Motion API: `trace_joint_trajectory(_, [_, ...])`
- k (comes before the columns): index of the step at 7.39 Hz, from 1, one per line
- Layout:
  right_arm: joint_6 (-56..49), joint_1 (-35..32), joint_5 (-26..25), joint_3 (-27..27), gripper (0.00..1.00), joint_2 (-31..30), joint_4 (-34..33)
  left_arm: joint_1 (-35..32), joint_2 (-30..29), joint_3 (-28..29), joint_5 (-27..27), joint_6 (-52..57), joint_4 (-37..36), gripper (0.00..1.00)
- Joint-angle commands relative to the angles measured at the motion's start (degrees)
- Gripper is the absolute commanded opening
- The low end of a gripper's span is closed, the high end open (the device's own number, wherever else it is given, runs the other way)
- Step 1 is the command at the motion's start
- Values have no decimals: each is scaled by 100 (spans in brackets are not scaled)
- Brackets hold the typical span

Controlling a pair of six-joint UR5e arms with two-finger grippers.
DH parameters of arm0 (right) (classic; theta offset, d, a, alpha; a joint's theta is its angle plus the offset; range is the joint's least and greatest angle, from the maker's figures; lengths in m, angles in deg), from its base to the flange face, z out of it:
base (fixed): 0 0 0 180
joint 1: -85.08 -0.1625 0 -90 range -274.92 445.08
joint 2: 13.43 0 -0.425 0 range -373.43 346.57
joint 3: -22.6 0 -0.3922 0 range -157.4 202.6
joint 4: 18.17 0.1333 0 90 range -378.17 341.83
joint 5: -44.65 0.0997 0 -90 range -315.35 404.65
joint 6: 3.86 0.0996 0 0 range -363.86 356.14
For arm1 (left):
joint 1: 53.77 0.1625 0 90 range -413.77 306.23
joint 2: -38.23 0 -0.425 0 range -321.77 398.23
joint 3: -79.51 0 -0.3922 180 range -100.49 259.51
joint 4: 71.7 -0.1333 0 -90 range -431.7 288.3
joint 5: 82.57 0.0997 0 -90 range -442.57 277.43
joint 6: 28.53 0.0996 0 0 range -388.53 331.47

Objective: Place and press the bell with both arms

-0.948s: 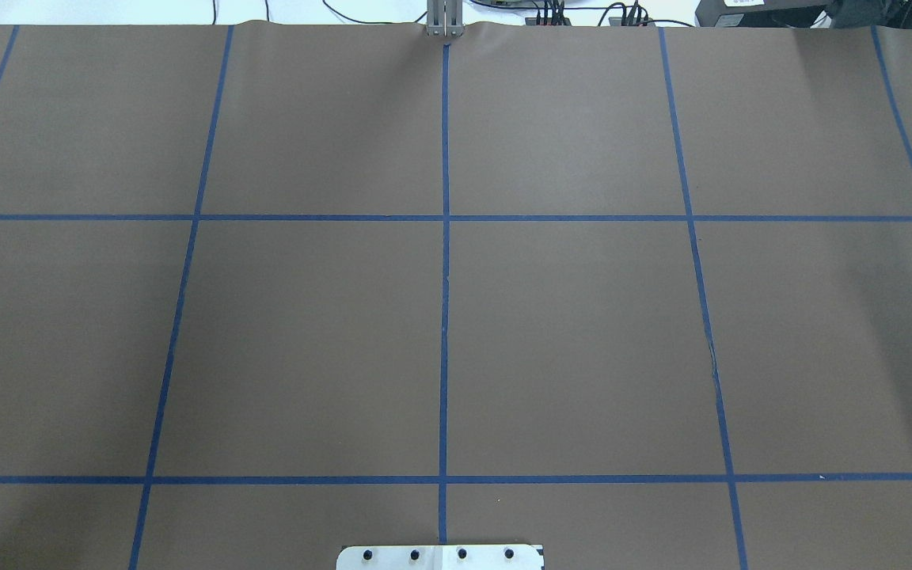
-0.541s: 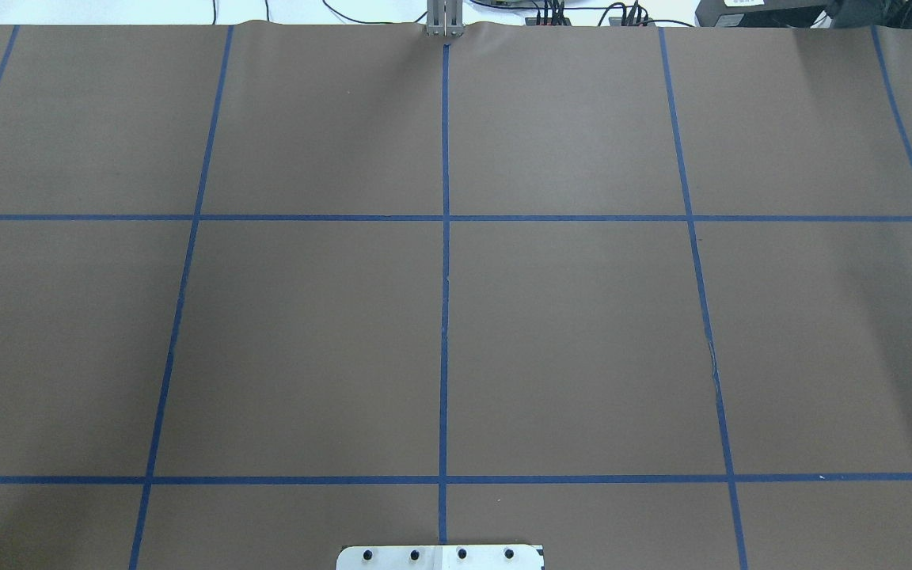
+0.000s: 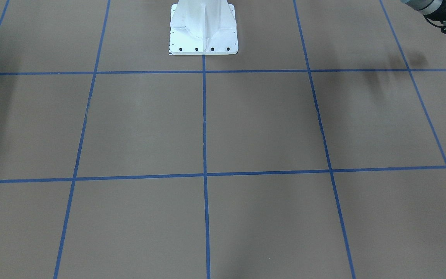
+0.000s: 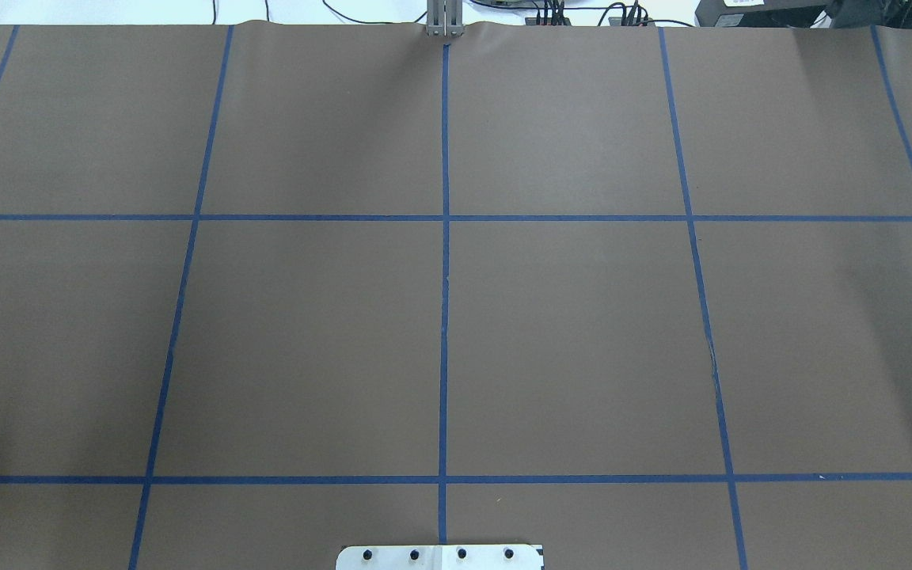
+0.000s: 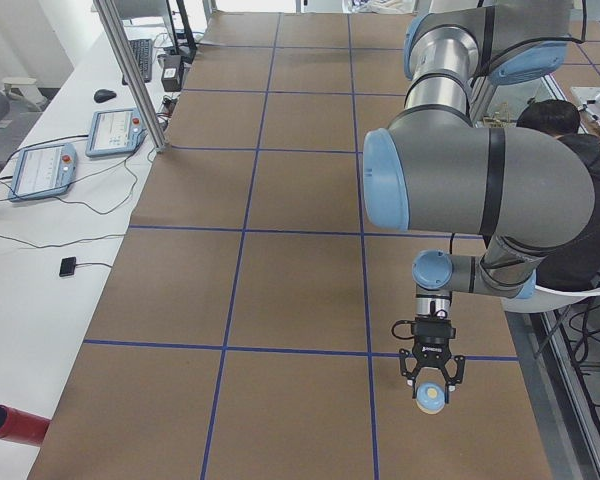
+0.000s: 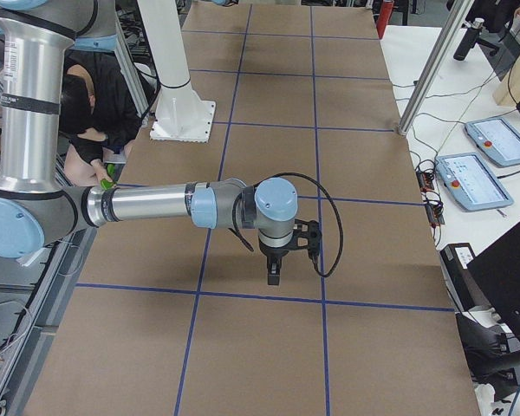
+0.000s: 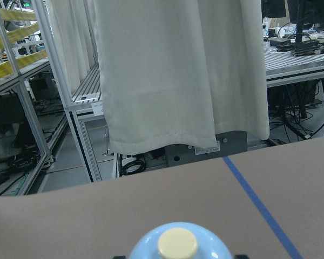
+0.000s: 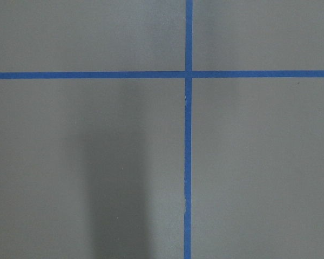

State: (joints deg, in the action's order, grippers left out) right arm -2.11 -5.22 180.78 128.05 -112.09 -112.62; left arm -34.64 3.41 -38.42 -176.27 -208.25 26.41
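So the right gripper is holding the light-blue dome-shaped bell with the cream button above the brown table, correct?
Not the right: the left gripper holds the light-blue dome-shaped bell above the brown table. The exterior left view shows this, and the left wrist view has the bell at its bottom edge.

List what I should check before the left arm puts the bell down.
1. Grip on the bell by the left gripper: ok.
2. Whether the bell is upright, button on top: not ok, it is tipped in the left wrist view.
3. Spot on the table near the bell: ok, only tape lines show.
4. Distance of the right gripper from the bell: ok, its wrist view shows only table and tape lines.
5. Whether the right gripper is open or shut: cannot tell.
6. Whether the person by the robot's base is out of reach: cannot tell.
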Motion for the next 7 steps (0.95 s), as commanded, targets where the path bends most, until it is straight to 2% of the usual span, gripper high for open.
trace_joint_trajectory(1, [0,4,1,-15,100,66,-3,-572,326,-511,-383,1205,-29,0])
trace_joint_trajectory(3, [9,4,18,-7,100,118,-3,-1207,291,-679,-211,2384,-29,0])
trace_joint_trajectory(5, [0,12,1,-15,100,163,-12,-1979,3,-705,79,3465,-20,0])
trace_joint_trajectory(7, [9,21,-8,-24,100,259,-21,-3364,-882,-697,526,4974,-55,0])
